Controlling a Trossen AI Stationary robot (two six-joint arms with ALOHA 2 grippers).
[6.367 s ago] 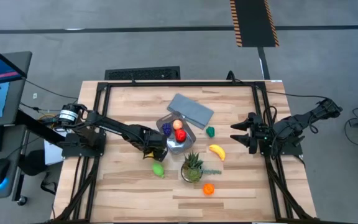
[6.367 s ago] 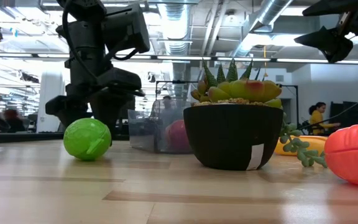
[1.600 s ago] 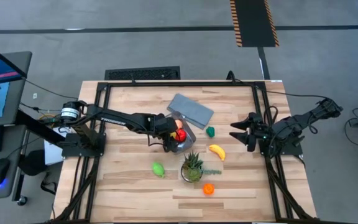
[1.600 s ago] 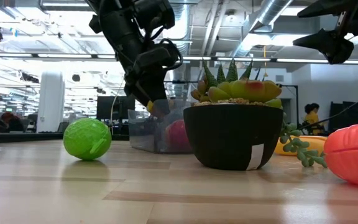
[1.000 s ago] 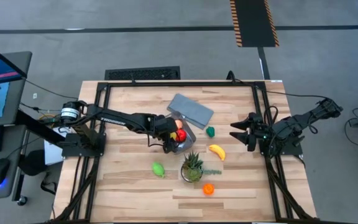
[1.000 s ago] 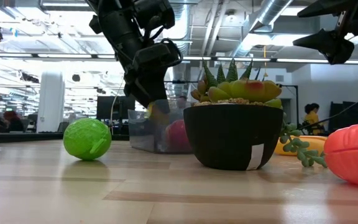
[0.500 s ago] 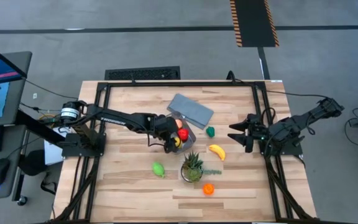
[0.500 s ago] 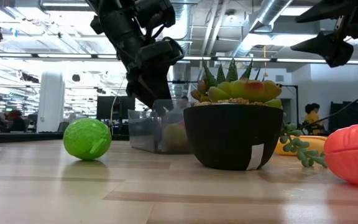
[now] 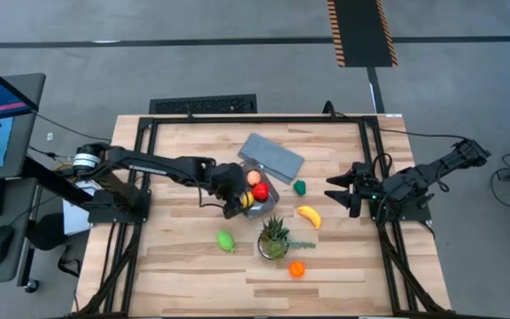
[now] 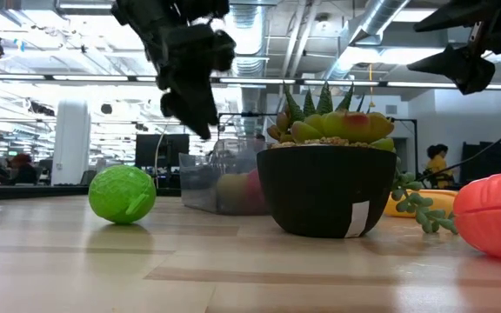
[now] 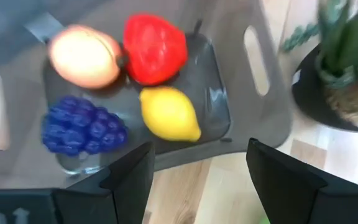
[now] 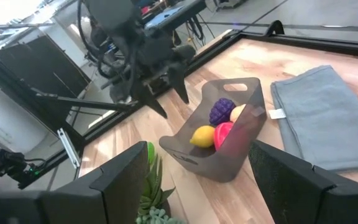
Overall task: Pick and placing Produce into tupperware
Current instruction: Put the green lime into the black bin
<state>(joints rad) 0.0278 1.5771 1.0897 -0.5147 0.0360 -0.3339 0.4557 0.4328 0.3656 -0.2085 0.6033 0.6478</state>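
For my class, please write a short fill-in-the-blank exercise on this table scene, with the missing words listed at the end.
1. The tupperware holds ____ pieces of produce.
2. The yellow lemon lies inside the ____.
3. The left gripper, above the tub's edge, has its fingers ____.
4. The banana lies on the table beside the potted ____.

Missing words: four; tupperware; open; plant

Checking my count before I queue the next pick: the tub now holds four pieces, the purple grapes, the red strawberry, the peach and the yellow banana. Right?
Not quite. The fourth piece in the tupperware is a yellow lemon, not the banana. The left wrist view shows it beside the grapes, strawberry and peach. The banana lies on the table, as the high view shows.
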